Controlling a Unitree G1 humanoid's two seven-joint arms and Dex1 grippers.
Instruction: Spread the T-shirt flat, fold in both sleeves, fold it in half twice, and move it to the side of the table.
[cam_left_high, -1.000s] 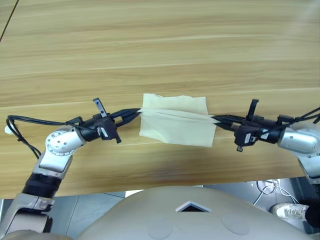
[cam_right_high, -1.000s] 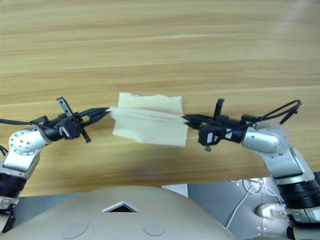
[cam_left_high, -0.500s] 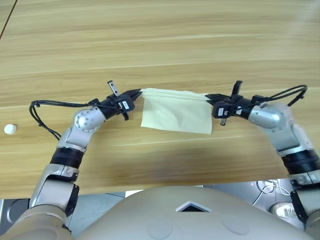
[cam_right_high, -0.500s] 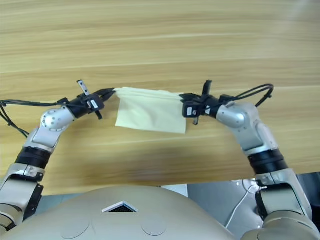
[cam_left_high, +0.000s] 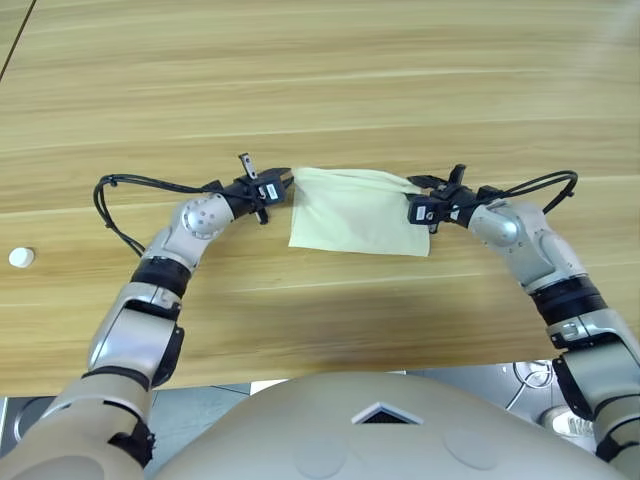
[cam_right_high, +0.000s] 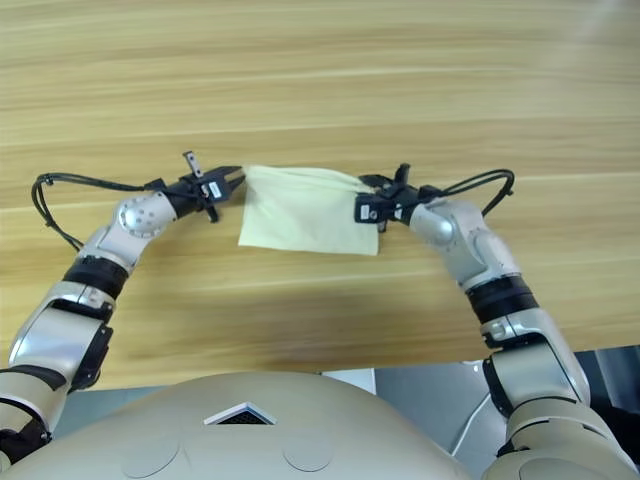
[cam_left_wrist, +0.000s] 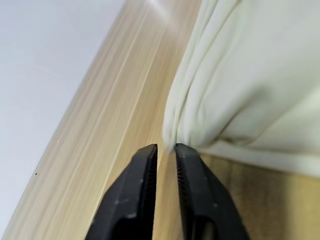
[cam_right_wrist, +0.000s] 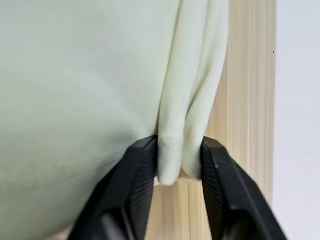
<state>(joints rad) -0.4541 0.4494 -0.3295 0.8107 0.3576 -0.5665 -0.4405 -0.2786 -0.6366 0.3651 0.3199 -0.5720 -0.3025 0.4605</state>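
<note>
Wooden table (cam_left_high: 320, 80); folded T-shirt (cam_left_high: 355, 215) lies lengthwise left-right.

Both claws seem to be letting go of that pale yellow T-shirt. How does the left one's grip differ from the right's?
The left gripper has its fingers almost together; the right gripper has them wider apart. The left gripper seems to be releasing only the tip of a T-shirt corner; the right gripper is releasing a thick bunched fold, set deeper between its fingers. Shared: each is releasing a far corner of the folded T-shirt, which lies on the table.
</note>
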